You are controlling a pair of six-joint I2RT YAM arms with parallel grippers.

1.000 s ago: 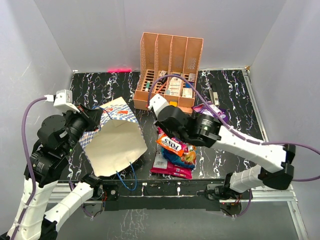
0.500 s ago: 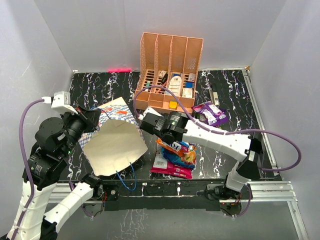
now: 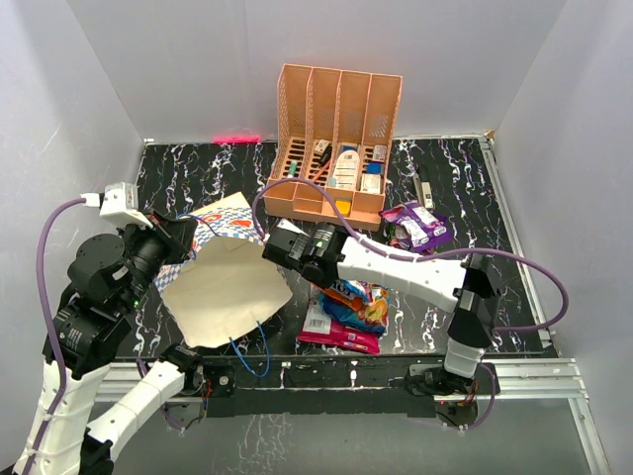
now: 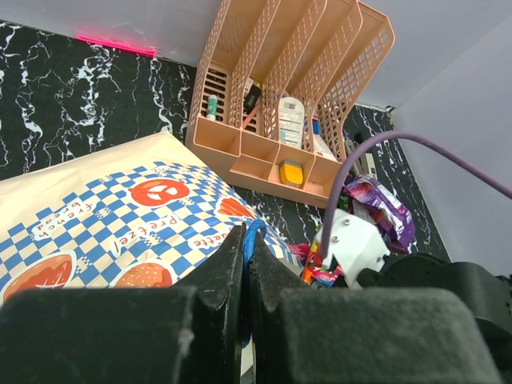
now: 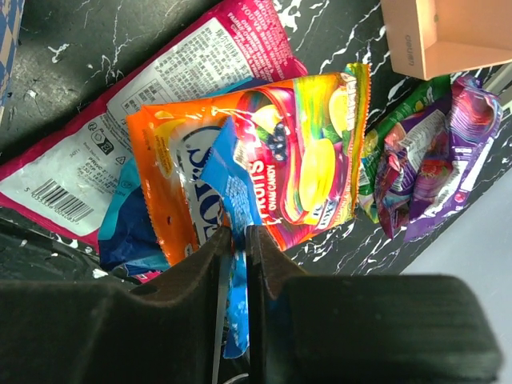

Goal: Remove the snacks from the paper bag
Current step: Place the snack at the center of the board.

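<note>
The paper bag lies tilted at the left with its white mouth facing the camera; its checked outside fills the left wrist view. My left gripper is shut on the bag's blue string handle. Snacks lie piled right of the bag: an orange packet, a pink one and a dark blue one. A purple packet lies apart. My right gripper hangs over the pile, shut on a thin blue packet.
An orange slotted organizer with small bottles and boxes stands at the back, its corner close to the pile. The right arm's forearm crosses above the snacks. Grey walls enclose the black marbled table.
The right arm has lowered its gripper over the pile. The left arm and the bag have barely moved.
</note>
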